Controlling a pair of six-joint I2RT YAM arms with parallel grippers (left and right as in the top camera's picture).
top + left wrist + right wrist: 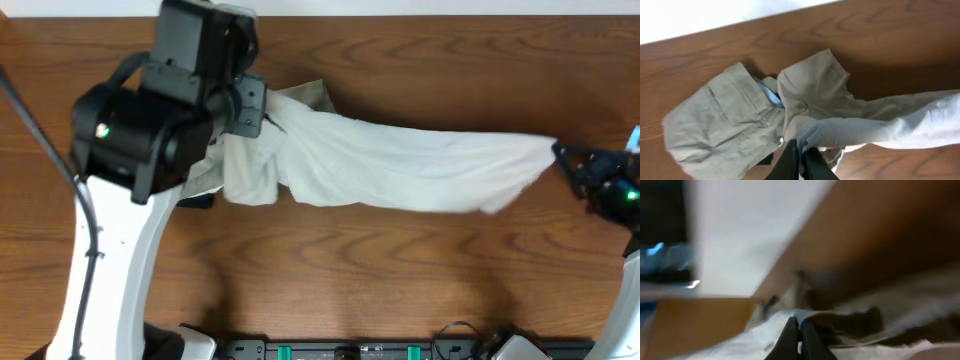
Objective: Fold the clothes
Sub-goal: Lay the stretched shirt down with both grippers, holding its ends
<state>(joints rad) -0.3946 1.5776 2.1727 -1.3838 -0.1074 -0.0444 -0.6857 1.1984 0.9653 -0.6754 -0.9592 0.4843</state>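
The wooden table (pixel 400 280) carries the clothes on its far half. The large cream-white garment (pixel 400 165) is stretched as a long band between the two arms, from the left part of the table almost to the right edge. The smaller khaki-tan garment (pixel 715 130) lies crumpled at its left end, partly under it. The left gripper (pixel 800 150) has its fingers pressed together on a fold of the cream-white garment. The right gripper (pixel 562 155) pinches the opposite tip with closed fingers.
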